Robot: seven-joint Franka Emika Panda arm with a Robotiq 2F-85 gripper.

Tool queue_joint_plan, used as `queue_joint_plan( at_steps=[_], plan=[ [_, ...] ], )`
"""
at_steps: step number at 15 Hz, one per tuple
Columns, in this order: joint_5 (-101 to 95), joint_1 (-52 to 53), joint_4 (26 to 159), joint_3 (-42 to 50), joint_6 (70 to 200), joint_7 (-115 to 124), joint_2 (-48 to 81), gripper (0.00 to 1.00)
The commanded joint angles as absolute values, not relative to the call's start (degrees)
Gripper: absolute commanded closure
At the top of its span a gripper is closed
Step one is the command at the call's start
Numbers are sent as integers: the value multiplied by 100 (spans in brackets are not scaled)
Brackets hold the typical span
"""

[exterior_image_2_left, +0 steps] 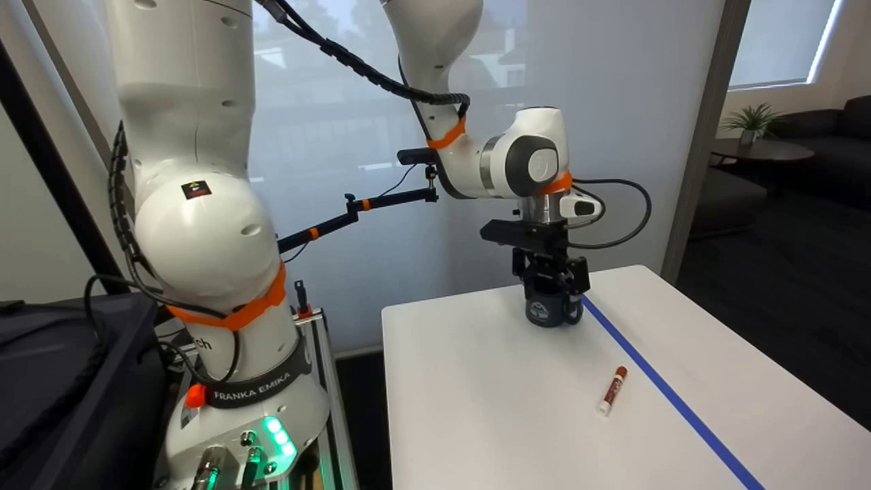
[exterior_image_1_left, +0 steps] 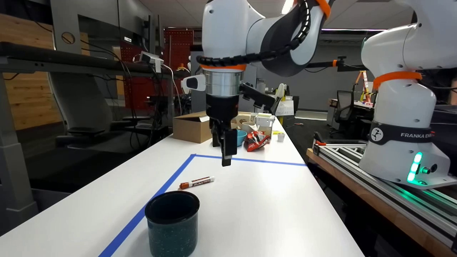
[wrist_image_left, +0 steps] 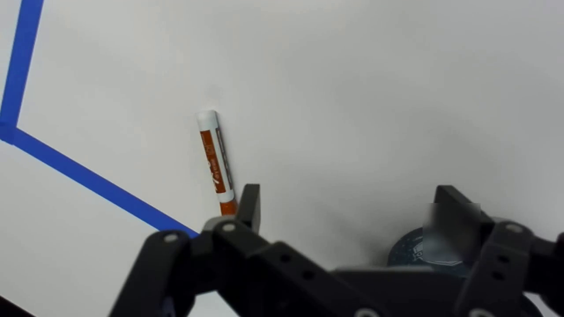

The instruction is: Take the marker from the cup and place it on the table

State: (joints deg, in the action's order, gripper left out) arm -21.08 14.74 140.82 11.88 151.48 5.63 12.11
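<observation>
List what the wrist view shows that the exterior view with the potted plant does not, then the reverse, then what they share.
Only the wrist view: the corner where two strips of blue tape meet.

Only the exterior view: the potted plant, the dark sofa, and the robot's base with its green lights.

Both: the marker lying on the white table, tape near it, the open gripper, and the cup, partly hidden by the gripper.
</observation>
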Motion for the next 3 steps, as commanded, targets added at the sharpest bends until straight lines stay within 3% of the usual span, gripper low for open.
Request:
queue_joint_plan(
  at_steps=[1, 3],
  plan=[
    [-2233, 1128, 14088, 865, 15110, 650, 1187, 0],
    [-2234, 1127, 14105, 872, 15110, 654, 1188, 0]
  ],
)
